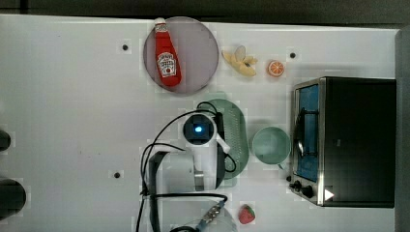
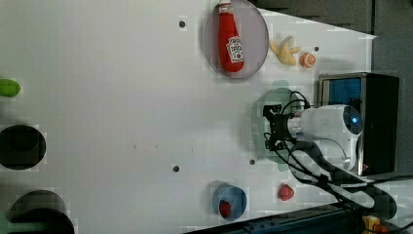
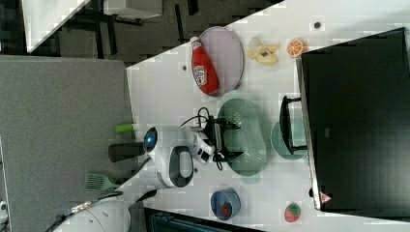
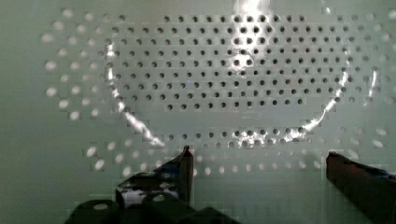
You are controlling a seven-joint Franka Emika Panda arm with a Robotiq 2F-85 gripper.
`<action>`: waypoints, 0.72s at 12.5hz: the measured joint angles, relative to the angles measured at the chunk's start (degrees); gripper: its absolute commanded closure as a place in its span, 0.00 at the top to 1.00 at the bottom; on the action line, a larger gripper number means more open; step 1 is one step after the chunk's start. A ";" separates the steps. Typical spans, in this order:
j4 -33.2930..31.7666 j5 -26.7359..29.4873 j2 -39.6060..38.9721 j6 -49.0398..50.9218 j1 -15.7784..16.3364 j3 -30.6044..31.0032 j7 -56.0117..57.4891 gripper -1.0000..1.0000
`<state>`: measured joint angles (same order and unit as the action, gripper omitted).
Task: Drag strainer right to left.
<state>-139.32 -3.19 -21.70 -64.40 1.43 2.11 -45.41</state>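
The black claw (image 4: 259, 161) hangs spread wide and empty above the pale sage-green perforated oblong strainer (image 4: 224, 74). In the top view, the strainer (image 1: 237, 133) lies on the white bench (image 1: 72, 121), at five o'clock from the round grey-mauve plate (image 1: 198, 48).

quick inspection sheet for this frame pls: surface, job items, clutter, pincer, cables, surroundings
Surface: white table, bare at the top view's left.
Job's things: pale green strainer lying flat between plate and cup.
Clutter: ketchup bottle on grey plate; banana; orange slice; green cup; toaster oven; strawberry; blue bowl.
Pincer: pincer open, over the strainer's perforated floor.
Cables: black cables looped along the arm.
Surroundings: grey panel beside the table.
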 measured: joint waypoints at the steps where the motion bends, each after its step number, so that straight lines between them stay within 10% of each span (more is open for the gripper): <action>1: -0.34 -0.63 -0.08 -0.28 0.98 0.50 -0.45 1.00; 9: 0.34 3.98 -0.57 -1.06 6.53 4.02 -7.05 1.00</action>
<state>-138.99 0.80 -22.27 -65.46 7.96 6.13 -52.46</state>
